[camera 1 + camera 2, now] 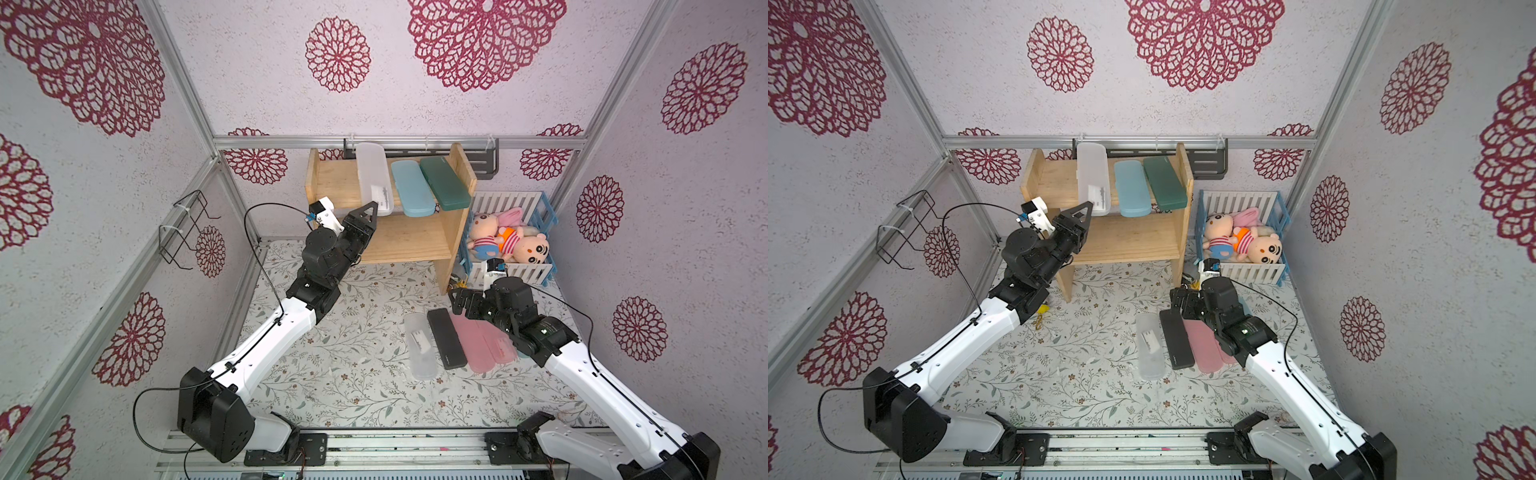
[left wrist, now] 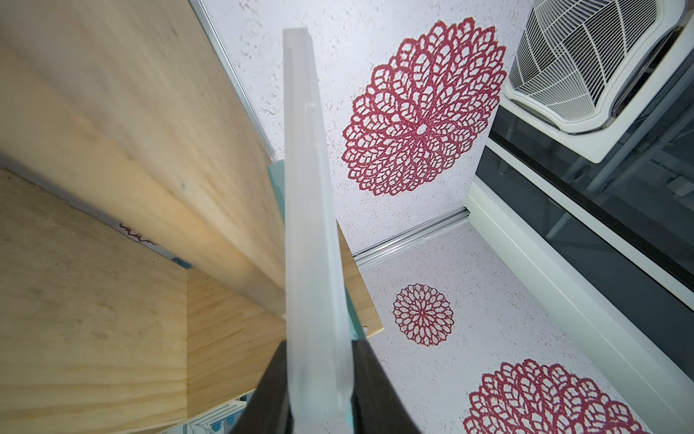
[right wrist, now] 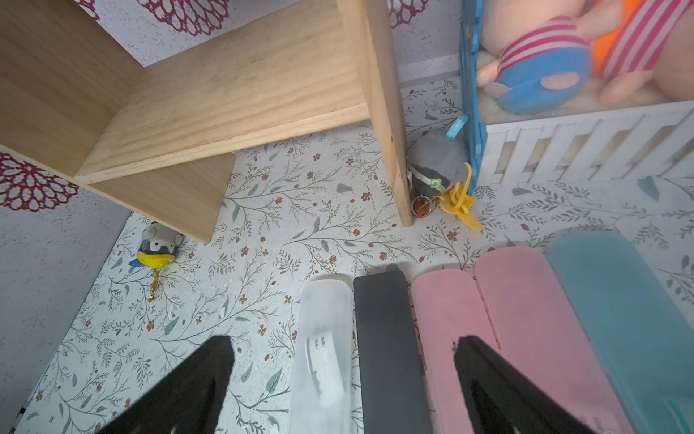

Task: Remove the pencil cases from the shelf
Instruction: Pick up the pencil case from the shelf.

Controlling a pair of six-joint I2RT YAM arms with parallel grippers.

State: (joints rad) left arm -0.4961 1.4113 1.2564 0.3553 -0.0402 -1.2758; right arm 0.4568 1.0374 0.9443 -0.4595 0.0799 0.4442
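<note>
- While five pencil cases lie side by side at near right on the floral table (image 1: 353, 374), the right gripper (image 1: 457, 305) hangs above their far ends, jaws spread wide and holding nothing.
- From left to right the row runs: table frosted case (image 1: 420, 347), black case (image 1: 446, 338), left pink case (image 3: 439, 312), right pink case (image 3: 525, 312) and table blue case (image 3: 631, 319), the last seen clearly only in the right wrist view.
- Farther back, the wooden shelf (image 1: 407, 239) stands at the far centre of the table, with three cases lying on its upper tier.
- The left gripper (image 1: 375, 205) reaches in from the left, its jaws clamped tight on the near end of the shelf frosted case (image 1: 374, 176); the left wrist view shows the case pinched edge-on between the two black fingers (image 2: 375, 375).
- Just to the right lie the shelf blue case (image 1: 411, 187) and the dark green case (image 1: 440, 180), their near ends jutting past the tier's front edge.
- Right of the shelf sits a white-and-blue crate (image 1: 503, 201) of plush toys; a dark wall rack (image 1: 486, 162) hangs behind the shelf.
</note>
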